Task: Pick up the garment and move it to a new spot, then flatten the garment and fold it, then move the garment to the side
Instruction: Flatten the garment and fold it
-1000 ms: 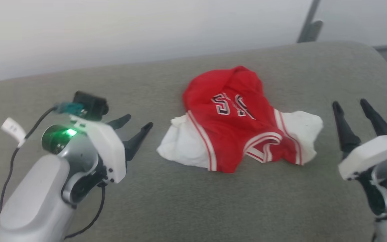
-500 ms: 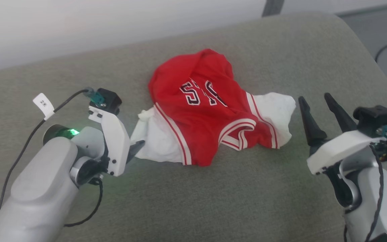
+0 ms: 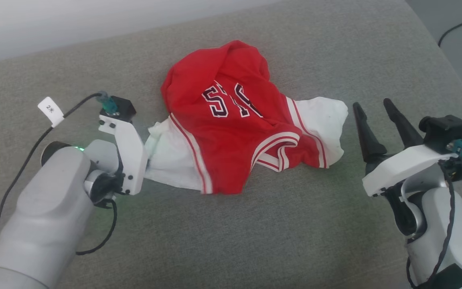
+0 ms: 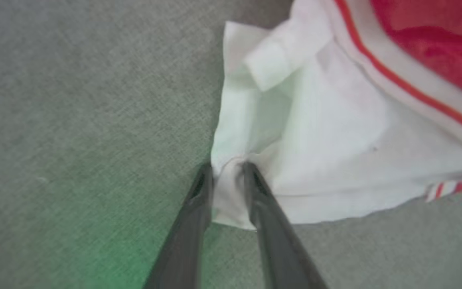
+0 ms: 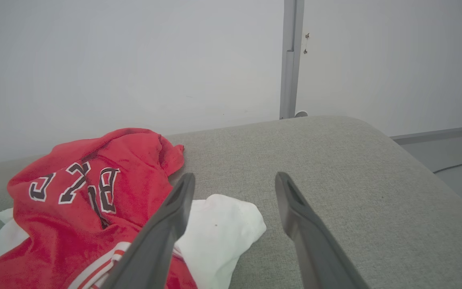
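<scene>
On the left sleeve of the garment (image 3: 223,132), left claw (image 4: 227,170) has moved in and narrowed, pinching a fold. Garment lies crumpled on cushion (image 3: 255,241). Right claw (image 3: 371,103) wide, empty, near other sleeve. Pickup grip likely set.

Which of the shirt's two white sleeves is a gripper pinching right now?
The sleeve on the robot's left: the left gripper pinches its corner fold. The other sleeve lies free beside the open right gripper.

left arm (image 3: 42,224) in from 8 o'clock, left gripper (image 4: 227,170) pinching sleeve edge of the garment (image 4: 335,140), right arm (image 3: 447,228) at 4 o'clock, right gripper (image 3: 371,103) spread wide, pointing 11 o'clock
</scene>
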Controlling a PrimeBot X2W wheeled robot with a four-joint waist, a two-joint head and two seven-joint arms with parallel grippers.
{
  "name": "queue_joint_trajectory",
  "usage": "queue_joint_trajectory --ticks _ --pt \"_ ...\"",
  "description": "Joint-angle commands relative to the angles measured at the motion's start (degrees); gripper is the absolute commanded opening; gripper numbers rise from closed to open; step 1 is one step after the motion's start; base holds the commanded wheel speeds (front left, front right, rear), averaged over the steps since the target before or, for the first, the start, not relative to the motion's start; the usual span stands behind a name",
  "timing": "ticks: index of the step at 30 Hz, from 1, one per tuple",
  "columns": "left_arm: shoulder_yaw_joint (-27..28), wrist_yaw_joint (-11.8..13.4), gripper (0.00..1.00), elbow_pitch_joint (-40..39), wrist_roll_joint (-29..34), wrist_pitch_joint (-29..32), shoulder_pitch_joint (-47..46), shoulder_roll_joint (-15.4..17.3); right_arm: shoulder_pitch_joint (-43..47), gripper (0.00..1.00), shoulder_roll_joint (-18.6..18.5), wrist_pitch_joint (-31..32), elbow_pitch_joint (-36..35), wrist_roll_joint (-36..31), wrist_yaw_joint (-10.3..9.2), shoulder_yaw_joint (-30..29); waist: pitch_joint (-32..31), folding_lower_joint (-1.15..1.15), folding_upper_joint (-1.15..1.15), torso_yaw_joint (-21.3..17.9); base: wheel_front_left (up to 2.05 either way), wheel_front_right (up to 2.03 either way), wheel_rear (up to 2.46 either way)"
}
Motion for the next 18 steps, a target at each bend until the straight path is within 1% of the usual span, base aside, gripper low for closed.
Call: queue_joint_trajectory --ticks 1,4,7,14,18 --pt "-2.42 0.13 0.00 3.94 0.32 2.25 4.47 -0.85 -0.51 1.00 -0.15 -0.48 0.32 -0.17 0.02 -0.32 0.08 0.00 -0.01 0.37 0.00 0.00 0.00" --pt "-3.36 -0.28 0.00 4.87 0.04 2.01 3.75 -1.65 -0.79 1.00 -0.39 -0.71 0.47 -0.59 0.02 -1.21 -0.04 0.00 -0.01 1.39 0.00 0.00 0.00" --pt "-3.34 -0.44 0.00 4.83 -0.22 0.63 2.52 -1.21 -0.51 1.00 -0.64 -0.88 0.48 -0.73 0.02 -2.12 -0.42 0.00 -0.01 2.78 0.00 0.00 0.00" --pt "-0.92 -0.33 0.00 2.92 -0.95 -3.60 0.69 3.41 1.53 1.00 -1.50 -0.18 0.08 -1.73 0.02 -5.01 -2.55 0.00 -0.01 7.07 0.00 0.00 0.00" --pt "1.20 0.67 0.00 1.07 -2.04 -5.63 1.67 6.42 2.94 1.00 -1.64 0.81 -0.40 -2.18 0.02 -6.84 -4.12 0.00 -0.01 9.47 0.00 0.00 0.00"
